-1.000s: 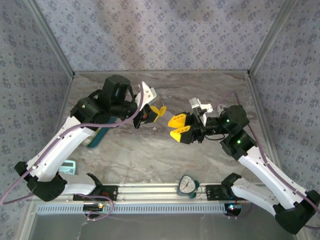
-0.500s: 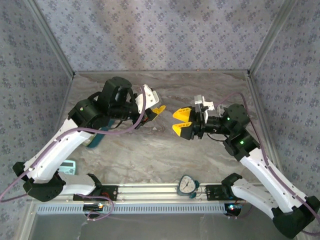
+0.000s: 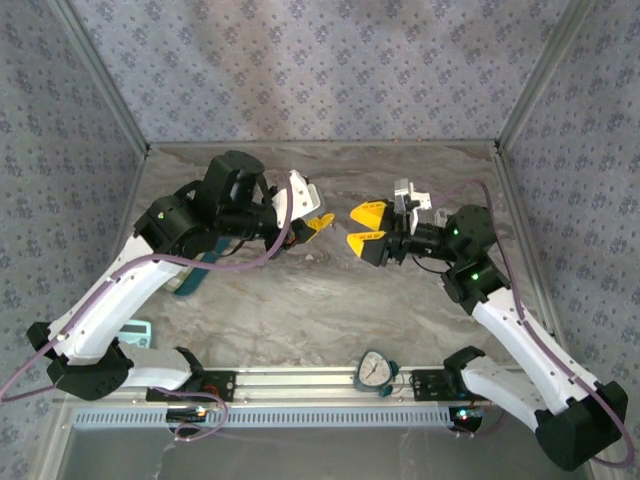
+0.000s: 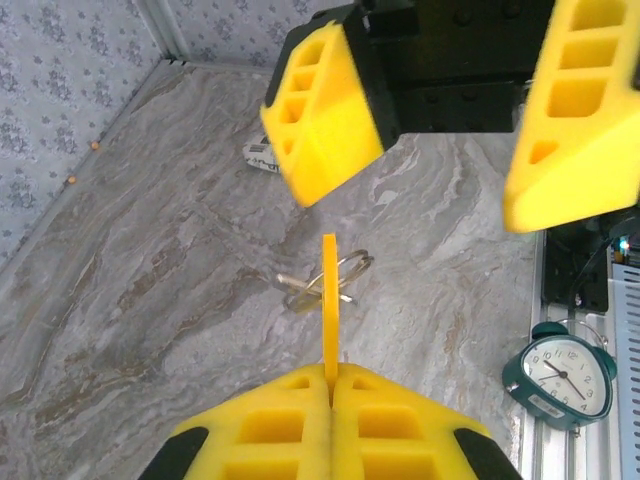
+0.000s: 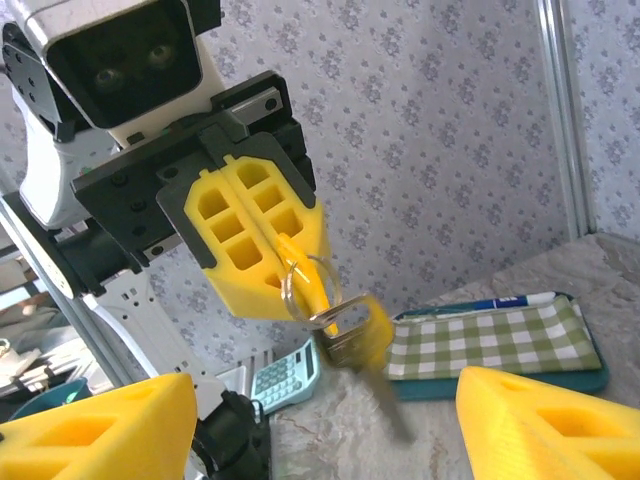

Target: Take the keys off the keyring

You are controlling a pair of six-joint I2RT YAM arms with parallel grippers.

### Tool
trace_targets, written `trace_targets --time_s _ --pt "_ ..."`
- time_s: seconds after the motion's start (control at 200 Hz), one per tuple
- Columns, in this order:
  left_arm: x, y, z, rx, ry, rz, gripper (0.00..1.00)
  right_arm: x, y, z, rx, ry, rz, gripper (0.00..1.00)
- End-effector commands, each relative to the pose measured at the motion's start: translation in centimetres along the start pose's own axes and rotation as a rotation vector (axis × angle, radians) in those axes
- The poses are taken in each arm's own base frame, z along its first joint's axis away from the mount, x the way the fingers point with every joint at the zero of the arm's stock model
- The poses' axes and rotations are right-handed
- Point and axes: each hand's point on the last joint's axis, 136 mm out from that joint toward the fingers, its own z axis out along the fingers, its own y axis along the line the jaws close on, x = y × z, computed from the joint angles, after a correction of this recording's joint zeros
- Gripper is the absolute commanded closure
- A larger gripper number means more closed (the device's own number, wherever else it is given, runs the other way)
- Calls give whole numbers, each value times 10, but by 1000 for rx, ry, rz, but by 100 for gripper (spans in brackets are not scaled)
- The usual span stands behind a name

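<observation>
Shut tight, the left gripper point(image 3: 318, 222) point(image 4: 330, 385) point(image 5: 290, 262) was seen clamped on a thin yellow tab point(image 4: 329, 300) point(image 5: 312, 290), which stood edge-on out of its closed fingertips. A wire keyring point(image 4: 335, 278) point(image 5: 303, 283) was looped on that tab, just off the left gripper's tips. In the right wrist view the keys point(image 5: 366, 328) hung from the ring just below the left gripper, blurred; a yellow head and a thin dark stem could be made out, though how many keys were there could not be told.

Facing the left gripper and a little apart from it, the right gripper point(image 3: 362, 228) point(image 4: 415, 200) point(image 5: 325, 430) was held with its jaws spread wide and nothing between them. Neither of its yellow fingers point(image 4: 322, 110) touched the ring or the tab.

Both were raised above the marbled table point(image 3: 300, 310). Well apart from the left gripper, at the near rail, an alarm clock point(image 3: 373, 370) point(image 4: 562, 372) was placed. Behind the left gripper, under its arm, a checked pouch point(image 5: 490, 340) point(image 3: 190, 277) was laid, and a calculator point(image 5: 285, 378) point(image 3: 136, 333) was set beside that pouch.
</observation>
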Motion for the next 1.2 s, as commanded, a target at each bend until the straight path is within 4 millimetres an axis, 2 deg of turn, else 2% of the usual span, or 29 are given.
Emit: trace_targets --time_s 0.0,0.415,0.755,0.94,1.199 --pt "-18 -11 -11 48 -60 34 100 -12 15 1 -85 -28 -27 29" --pt "-38 -19 -22 85 -154 23 100 -18 34 14 -187 -43 -38 26" --pt "-48 -19 -25 86 -216 -4 100 -23 34 28 -195 -106 -34 27" --pt "-48 -17 -22 77 -224 -18 100 -29 41 34 -213 -129 -41 34" --pt "-43 -8 -19 25 -215 -27 100 -35 47 34 -227 -145 -60 57"
